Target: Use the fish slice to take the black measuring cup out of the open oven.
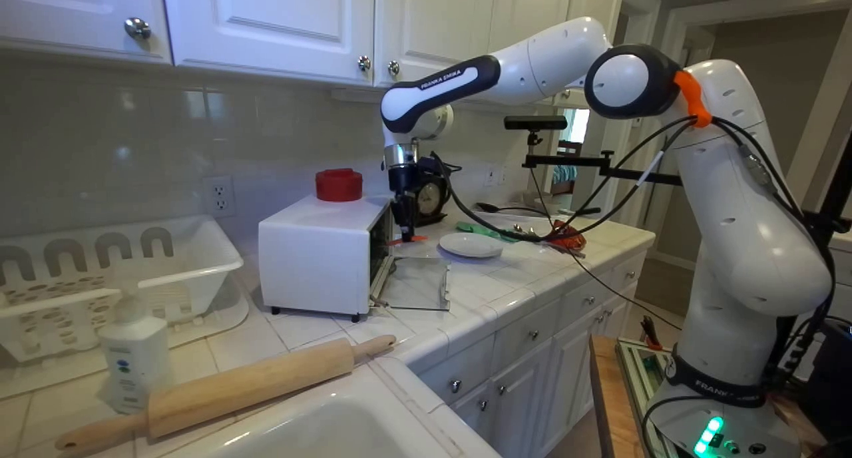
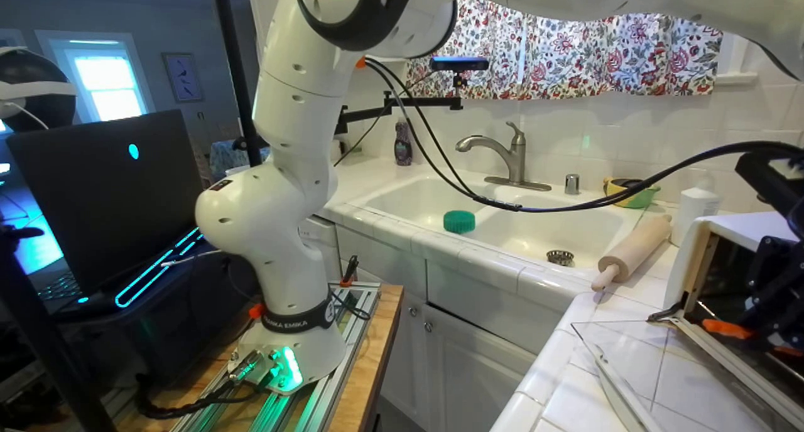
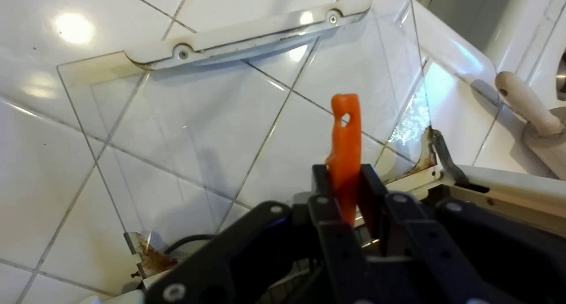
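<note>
Two fingers (image 3: 322,182), close together, pinch the fish slice (image 3: 347,160), as we take it, by its orange handle (image 3: 348,138), light and stiff in our judgement but apt to twist in so slim a hold once loaded. Just beside them opens the oven (image 1: 313,265), and deeper in, past them, we suppose, lies the black measuring cup, which no view shows us; we expect it light, rigid and slippery on a flat blade, best taken from underneath with the slice kept level

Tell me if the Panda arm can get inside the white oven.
Likely yes: the glass door is folded down, leaving the white oven open in front, and the tool, gripping the orange handle, is at that opening.
</note>
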Action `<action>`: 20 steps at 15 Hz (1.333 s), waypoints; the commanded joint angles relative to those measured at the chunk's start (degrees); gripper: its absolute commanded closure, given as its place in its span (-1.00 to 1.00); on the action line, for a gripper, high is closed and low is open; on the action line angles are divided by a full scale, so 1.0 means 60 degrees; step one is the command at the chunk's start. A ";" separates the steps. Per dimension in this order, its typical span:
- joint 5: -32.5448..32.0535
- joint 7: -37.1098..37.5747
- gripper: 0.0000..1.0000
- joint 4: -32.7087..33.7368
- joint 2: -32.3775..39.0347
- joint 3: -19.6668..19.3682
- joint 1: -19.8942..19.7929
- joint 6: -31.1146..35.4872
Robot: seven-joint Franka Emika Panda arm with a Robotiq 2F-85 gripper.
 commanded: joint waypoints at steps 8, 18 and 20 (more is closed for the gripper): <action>0.0659 0.0106 0.90 0.1092 0.0799 0.0396 -0.0556 0.0268; 0.0461 -0.0104 0.90 0.1114 0.0937 0.0450 -0.0699 0.0385; 0.0483 -0.0096 0.90 0.0887 0.0717 0.0436 -0.0724 0.0455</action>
